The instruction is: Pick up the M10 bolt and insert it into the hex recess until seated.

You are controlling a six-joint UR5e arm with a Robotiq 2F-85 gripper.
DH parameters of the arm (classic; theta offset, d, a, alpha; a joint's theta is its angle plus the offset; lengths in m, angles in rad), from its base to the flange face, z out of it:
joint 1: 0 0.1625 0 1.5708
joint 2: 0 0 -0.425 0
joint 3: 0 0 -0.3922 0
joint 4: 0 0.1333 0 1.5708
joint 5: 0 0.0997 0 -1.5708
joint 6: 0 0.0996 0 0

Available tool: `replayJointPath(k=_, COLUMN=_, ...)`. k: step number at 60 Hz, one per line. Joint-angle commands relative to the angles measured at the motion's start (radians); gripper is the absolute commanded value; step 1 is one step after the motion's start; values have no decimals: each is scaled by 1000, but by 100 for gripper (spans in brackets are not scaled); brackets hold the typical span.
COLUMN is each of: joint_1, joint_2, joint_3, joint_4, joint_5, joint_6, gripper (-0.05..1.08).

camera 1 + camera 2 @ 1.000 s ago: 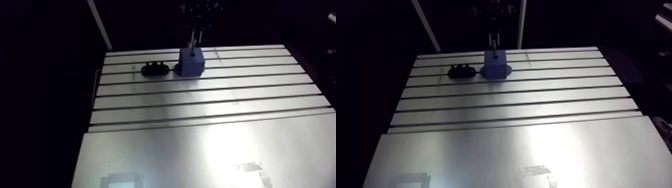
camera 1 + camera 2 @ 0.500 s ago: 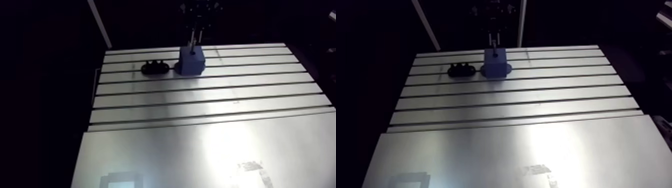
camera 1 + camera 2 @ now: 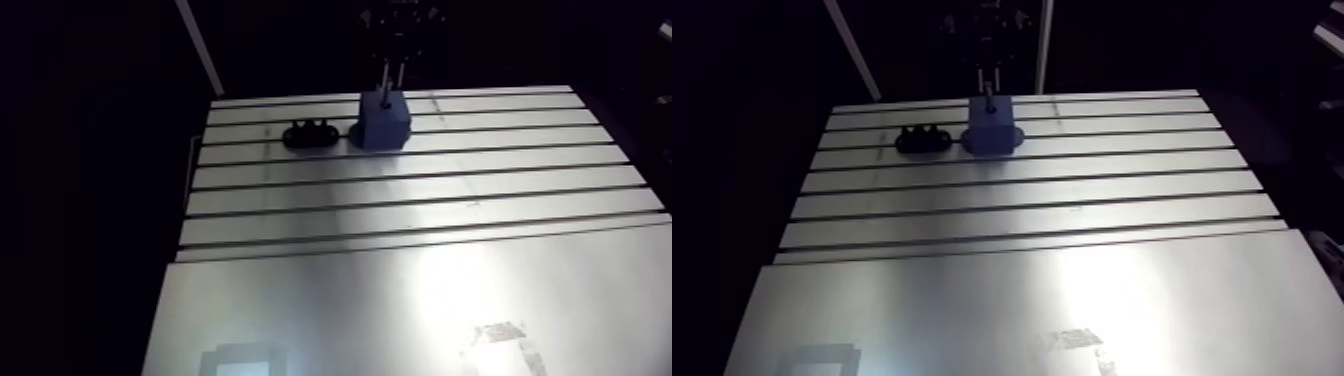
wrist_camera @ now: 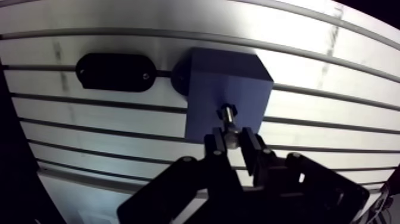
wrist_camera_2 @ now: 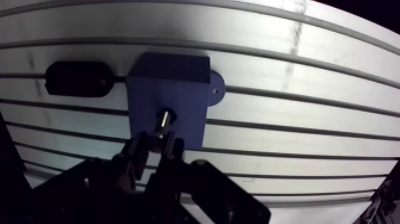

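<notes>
A blue block (image 4: 229, 83) stands on the slotted table (image 3: 400, 200), far back in the arm view (image 3: 382, 122). In the wrist view my gripper (image 4: 232, 138) hangs right above the block and is shut on a metal bolt (image 4: 229, 121). The bolt points down, and its hex head (image 4: 228, 111) sits at the dark recess in the block's top face. I cannot tell how deep the head sits. The bolt's shank (image 3: 385, 78) shows as a thin pale line between gripper and block in the arm view.
A black oval holder (image 4: 116, 71) lies on the table beside the block, also visible in the arm view (image 3: 310, 134). A smooth metal plate (image 3: 400, 310) covers the table's near part. The table's edges drop into darkness on all sides.
The whole arm view has shifted slightly, so the camera moved a little. The gripper stays over the blue block with the bolt in it; nothing else has changed.
</notes>
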Motion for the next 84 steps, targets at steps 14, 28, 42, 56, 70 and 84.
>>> replayJointPath(k=14, joint_1=-1, joint_2=2, joint_3=2, joint_4=-1, joint_5=1, joint_6=-3, gripper=75)
replayJointPath(k=28, joint_1=-1, joint_2=8, joint_3=2, joint_4=-1, joint_5=1, joint_6=-3, gripper=75)
replayJointPath(k=42, joint_1=-3, joint_2=14, joint_3=2, joint_4=-1, joint_5=1, joint_6=-5, gripper=75)
replayJointPath(k=56, joint_1=-3, joint_2=14, joint_3=5, joint_4=-1, joint_5=1, joint_6=-5, gripper=75)
replayJointPath(k=70, joint_1=-3, joint_2=15, joint_3=8, joint_4=-4, joint_5=1, joint_6=-5, gripper=75)
replayJointPath(k=84, joint_1=-3, joint_2=15, joint_3=20, joint_4=-23, joint_5=1, joint_6=-5, gripper=75)
